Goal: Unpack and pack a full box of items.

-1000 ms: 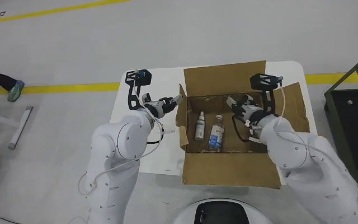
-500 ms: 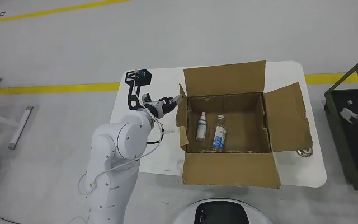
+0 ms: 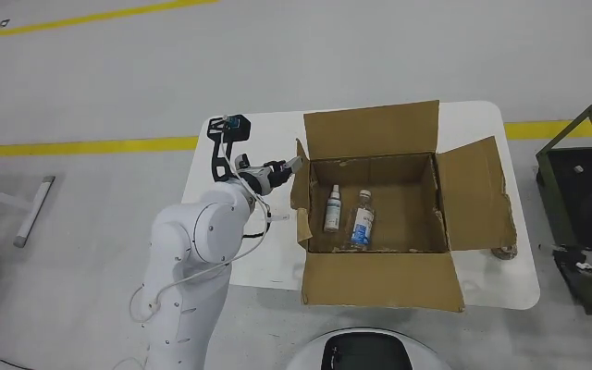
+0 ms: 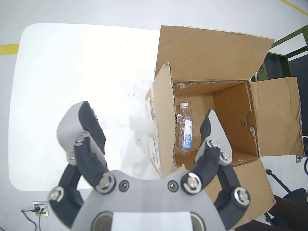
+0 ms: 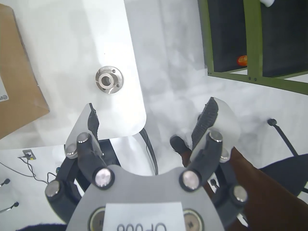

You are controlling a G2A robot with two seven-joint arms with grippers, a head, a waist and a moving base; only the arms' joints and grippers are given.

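Observation:
An open cardboard box (image 3: pixel 370 129) stands on the white table (image 3: pixel 259 139). Inside it lie a small white spray bottle (image 3: pixel 332 208) and a clear water bottle (image 3: pixel 361 220) side by side. My left gripper (image 3: pixel 294 164) hovers open just outside the box's left flap, with nothing between its fingers. In the left wrist view the left gripper (image 4: pixel 151 123) looks over that flap at the water bottle (image 4: pixel 184 131) in the box (image 4: pixel 211 56). My right gripper (image 5: pixel 154 118) is open and holds nothing, out past the table's near right corner (image 5: pixel 134 121), over the floor.
A round metal flange (image 5: pixel 109 80) lies on the table to the right of the box, also in the top view as the flange (image 3: pixel 504 252). A green-framed rack (image 5: pixel 228 25) stands on the floor beyond the table's right side. The box's side flap (image 5: pixel 14 73) lies spread out.
The right arm has drawn out of the box and swung away to the right, leaving only its gripper's fingers at the edge of the top view. The left arm, box and bottles have stayed put.

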